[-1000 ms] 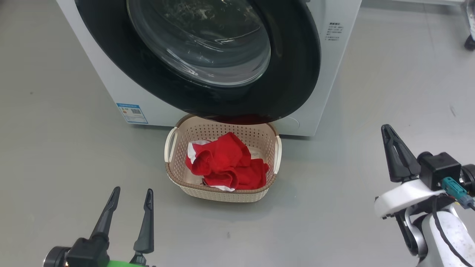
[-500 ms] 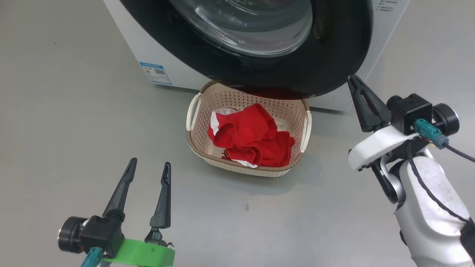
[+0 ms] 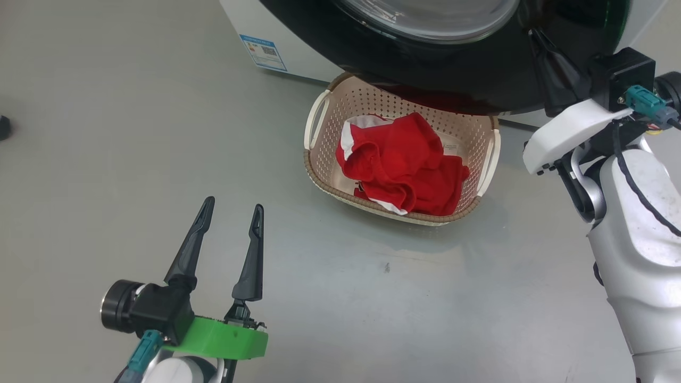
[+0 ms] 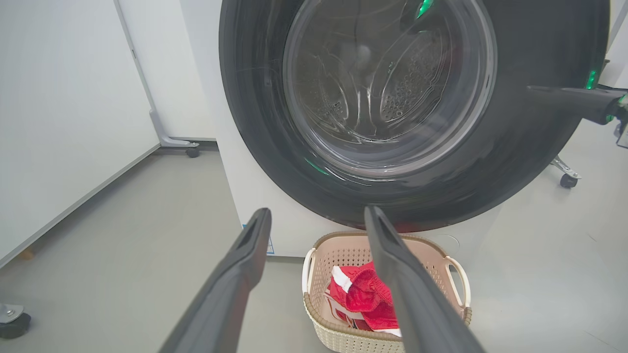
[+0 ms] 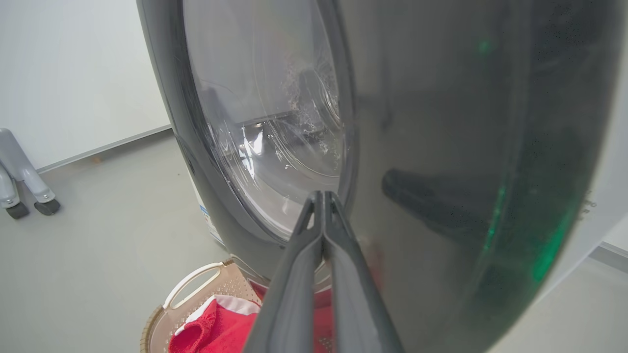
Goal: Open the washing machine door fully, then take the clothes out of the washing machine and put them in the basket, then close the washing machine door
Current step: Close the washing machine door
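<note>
Red clothes [image 3: 409, 165] lie in the basket [image 3: 325, 139] beneath the black door [image 3: 452, 80]. The left wrist view adds the drum [image 4: 363, 93] behind its glass. Left fingers [image 3: 189, 250] spread apart; right fingers [image 5: 294, 274] pinched together beside the door.

Found basket [image 3: 372, 103] on floor [image 3: 106, 133] just before washer [image 3: 300, 59], far end under lower edge of door [image 3: 452, 69]. Noted clothes [image 3: 404, 159] heaped in basket. Located label [image 3: 263, 52] low on washer front, left of basket. Logged left gripper [image 3: 234, 202] over floor, nearer than basket and to its left, well apart; right gripper [image 3: 533, 33] right of basket, tips close by door face, contact not determinable.
</note>
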### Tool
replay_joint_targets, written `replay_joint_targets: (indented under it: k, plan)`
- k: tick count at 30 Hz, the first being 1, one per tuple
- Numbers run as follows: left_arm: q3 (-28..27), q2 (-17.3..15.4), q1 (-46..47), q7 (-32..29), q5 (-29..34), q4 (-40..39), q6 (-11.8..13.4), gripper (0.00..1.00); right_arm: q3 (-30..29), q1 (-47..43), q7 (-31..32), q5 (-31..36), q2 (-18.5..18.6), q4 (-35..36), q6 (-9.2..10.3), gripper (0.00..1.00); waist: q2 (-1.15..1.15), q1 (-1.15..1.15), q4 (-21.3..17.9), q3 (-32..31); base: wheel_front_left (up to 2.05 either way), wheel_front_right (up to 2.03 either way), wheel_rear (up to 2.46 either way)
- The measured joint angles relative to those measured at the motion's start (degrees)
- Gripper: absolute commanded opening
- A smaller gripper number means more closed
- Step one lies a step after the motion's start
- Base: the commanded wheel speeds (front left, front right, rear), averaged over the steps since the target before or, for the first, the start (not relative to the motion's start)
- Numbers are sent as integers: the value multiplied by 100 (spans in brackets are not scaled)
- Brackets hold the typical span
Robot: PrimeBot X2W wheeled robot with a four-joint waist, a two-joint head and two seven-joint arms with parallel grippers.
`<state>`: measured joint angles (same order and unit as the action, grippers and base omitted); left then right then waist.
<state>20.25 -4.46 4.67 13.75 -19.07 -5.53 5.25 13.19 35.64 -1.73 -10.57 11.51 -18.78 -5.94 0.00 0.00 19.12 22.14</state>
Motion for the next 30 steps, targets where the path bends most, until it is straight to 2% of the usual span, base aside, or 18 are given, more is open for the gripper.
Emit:
replay_joint_targets:
  k: [7, 20, 30]
  plan:
    - [-9, 25, 55, 2, -1, 149, 0, 100, -12, 364, -11, -44, 77, -387, -16, 0, 0, 0, 187, 156, 0, 0, 0]
    - [36, 71, 171, 52, -1, 309, -49, 100, -205, 924, -97, -100, 193, -956, -73, 0, 0, 0, 270, 245, 0, 0, 0]
    - [137, 132, 257, 53, -1, 386, -102, 100, -515, 1600, -145, -101, 527, -1350, -37, 0, 0, 0, 365, 299, 0, 0, 0]
